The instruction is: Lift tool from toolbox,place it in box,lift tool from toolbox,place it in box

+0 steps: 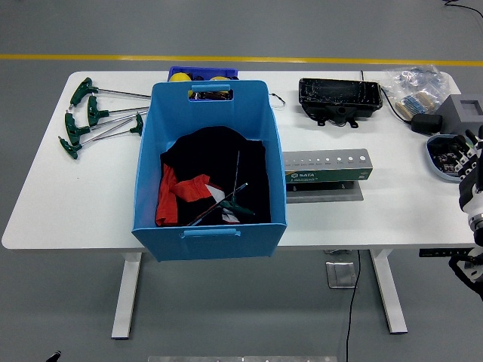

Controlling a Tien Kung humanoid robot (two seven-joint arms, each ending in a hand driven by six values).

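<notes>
Already two tools (226,202) are laid in the blue box (209,234), while the right robot hand (472,167) is held off the surface's (83,204) edge, seemingly empty, finger state unclear.

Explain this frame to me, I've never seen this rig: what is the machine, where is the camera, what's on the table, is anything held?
The one current picture comes from a camera on a humanoid robot's head, looking down over a white table. Only the robot's right hand shows, at the right edge; whether its fingers are open cannot be told, and nothing visible is in it. The left arm is out of view.

In the middle stands a blue box holding dark and red cloth and a green-handled tool. More such tools lie on the table to its left. To its right is a grey tool rack, beyond that a black tray, and small clutter at the far right.
</notes>
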